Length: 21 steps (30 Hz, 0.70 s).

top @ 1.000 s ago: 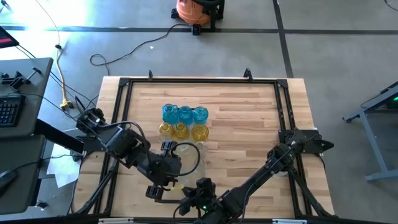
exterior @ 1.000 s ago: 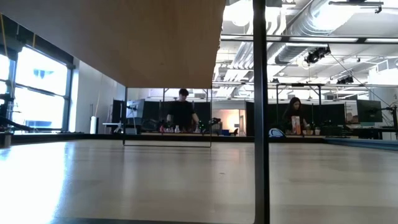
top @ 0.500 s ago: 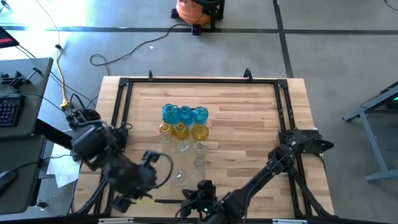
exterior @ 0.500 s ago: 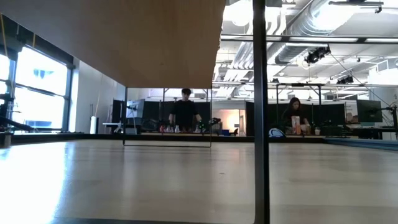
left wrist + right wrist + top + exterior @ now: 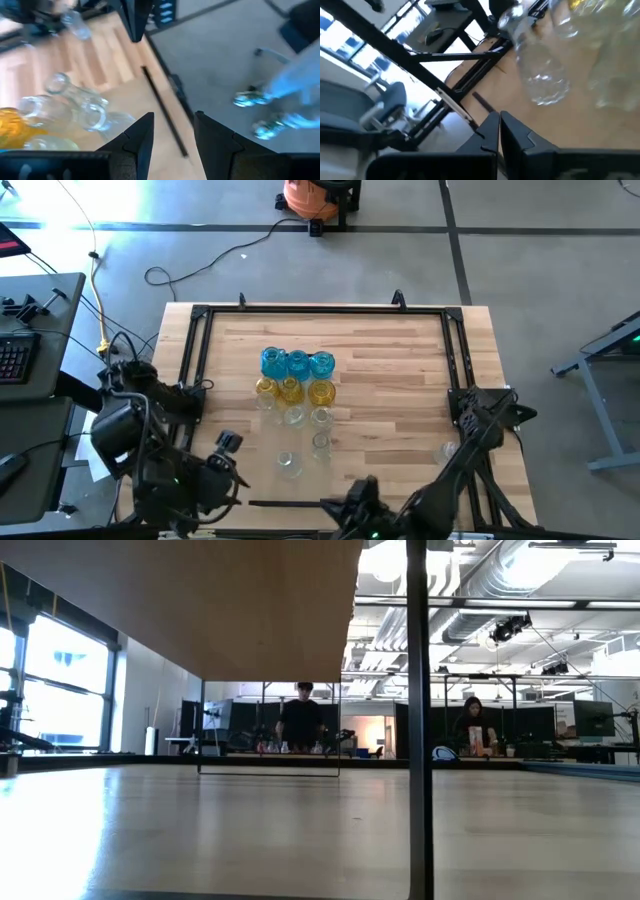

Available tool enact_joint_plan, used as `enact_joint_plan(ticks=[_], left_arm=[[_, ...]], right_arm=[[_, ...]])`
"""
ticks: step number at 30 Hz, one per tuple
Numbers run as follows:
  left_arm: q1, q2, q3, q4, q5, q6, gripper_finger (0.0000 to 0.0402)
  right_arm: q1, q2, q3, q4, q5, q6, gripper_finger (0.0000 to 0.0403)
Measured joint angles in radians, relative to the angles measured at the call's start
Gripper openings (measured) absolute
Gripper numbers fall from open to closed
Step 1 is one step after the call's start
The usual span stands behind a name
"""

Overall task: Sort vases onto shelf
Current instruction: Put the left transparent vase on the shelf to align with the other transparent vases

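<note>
The vases stand in a cluster mid-table: blue ones (image 5: 298, 363) in the far row, yellow ones (image 5: 290, 389) in front of them, then clear ones (image 5: 293, 415), all on their bases. A lone clear vase (image 5: 289, 464) stands nearest the front. My left gripper (image 5: 228, 460) is open and bare, left of that vase and apart from it; its wrist view shows clear vases (image 5: 75, 102) beyond its fingers (image 5: 142, 137). My right gripper (image 5: 340, 505) hangs shut at the near edge, holding nothing. I cannot make out the shelf.
Another clear vase (image 5: 447, 450) stands alone by the right frame rail. A thin dark strip (image 5: 285, 503) lies along the near edge. A black frame (image 5: 320, 308) borders the tabletop. In the low view a wooden panel (image 5: 200, 600) and dark post (image 5: 420, 740) stand close.
My left gripper has drawn back from the near clear vases toward the table's left near corner, rising a little, its fingers as wide as before. The vases stay standing. My right gripper has risen and gone toward the right along the near edge, still shut.
</note>
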Motion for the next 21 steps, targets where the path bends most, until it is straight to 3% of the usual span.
enact_joint_plan(ticks=[4,11,16,21], left_arm=[[0.017,0.000,-0.073,0.067,-0.092,-0.019,0.0129],[0.064,0.003,-0.305,0.233,-0.121,-0.170,0.0129],[0.080,0.003,-0.405,0.242,-0.127,-0.325,0.0129],[0.080,0.002,-0.451,0.294,-0.111,-0.392,0.0129]], right_arm=[[0.003,-0.070,0.000,-0.160,-0.048,-0.013,0.0000],[0.021,-0.211,0.000,-0.479,-0.071,-0.004,0.0000],[0.068,-0.295,0.000,-0.621,0.042,0.007,0.0000],[0.107,-0.362,0.000,-0.634,0.169,-0.049,0.0000]])
